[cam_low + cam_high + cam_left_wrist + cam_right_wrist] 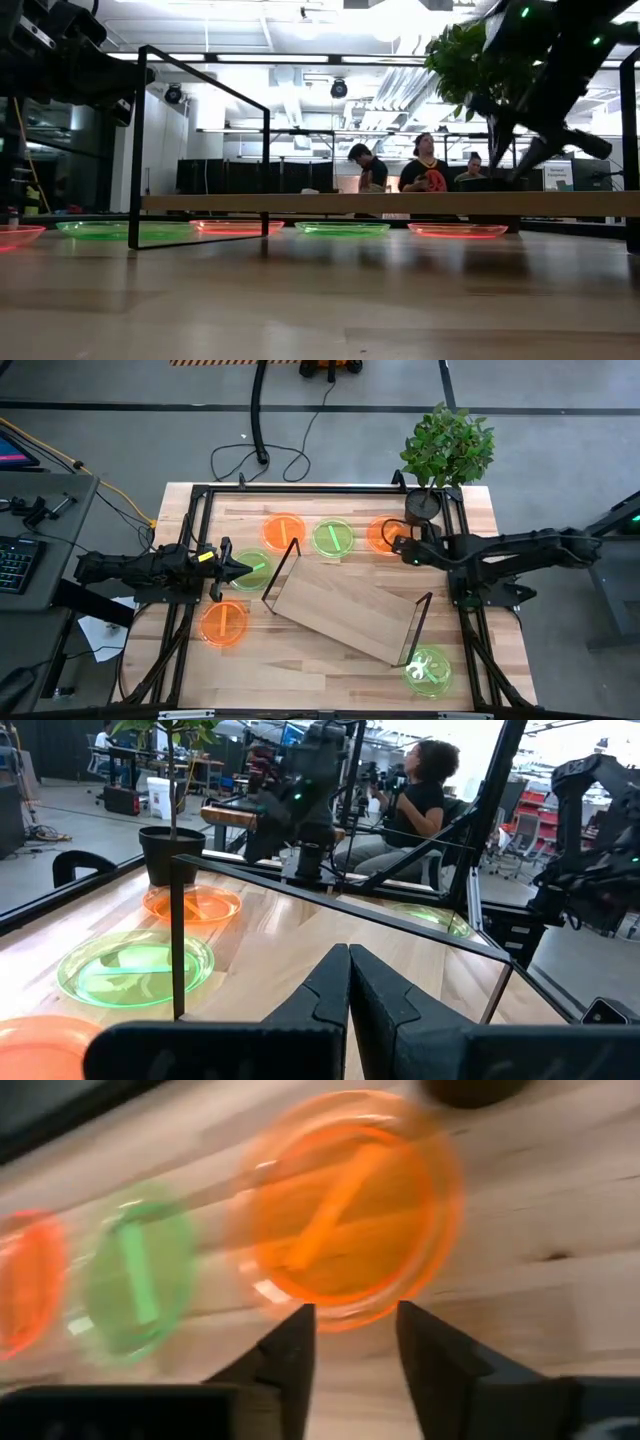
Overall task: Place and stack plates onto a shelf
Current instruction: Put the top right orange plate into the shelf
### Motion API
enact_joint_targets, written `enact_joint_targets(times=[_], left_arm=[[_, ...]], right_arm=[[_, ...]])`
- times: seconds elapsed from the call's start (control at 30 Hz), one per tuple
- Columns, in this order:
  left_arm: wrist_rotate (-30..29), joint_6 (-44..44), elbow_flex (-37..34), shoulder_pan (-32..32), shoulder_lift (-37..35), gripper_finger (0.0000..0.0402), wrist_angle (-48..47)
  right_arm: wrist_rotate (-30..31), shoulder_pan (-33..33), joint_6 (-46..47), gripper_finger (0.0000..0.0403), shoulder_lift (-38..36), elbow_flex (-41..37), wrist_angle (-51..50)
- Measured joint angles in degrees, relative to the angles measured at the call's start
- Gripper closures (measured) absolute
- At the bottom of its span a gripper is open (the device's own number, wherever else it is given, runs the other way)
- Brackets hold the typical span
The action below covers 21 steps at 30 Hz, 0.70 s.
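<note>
The shelf (345, 603) lies slantwise mid-table, a wooden board with a black frame (281, 572) at each short end. Orange plates (284, 530), (223, 624) and green plates (332, 538), (428, 670) lie flat on the tabletop. My right gripper (355, 1325) is open and hovers over the near rim of another orange plate (350, 1210), (380, 535), clear of the table in the low view (515, 150). My left gripper (348, 970) is shut and hangs raised over a green plate (252, 574) by the shelf's left end.
A potted plant (440, 455) stands at the table's far right corner, just behind my right gripper. A black frame (300, 488) runs round the table's edges. People (420, 170) sit in the room beyond; one (420, 790) shows in the left wrist view.
</note>
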Motion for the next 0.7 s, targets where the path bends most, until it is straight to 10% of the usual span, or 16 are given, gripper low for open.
enact_joint_targets(times=[0.7], left_arm=[[0.0,0.0,0.0,0.0,0.0,0.0401,0.0]], right_arm=[[-17.2,-29.7,-27.9,0.0208,16.1,0.0,12.7]])
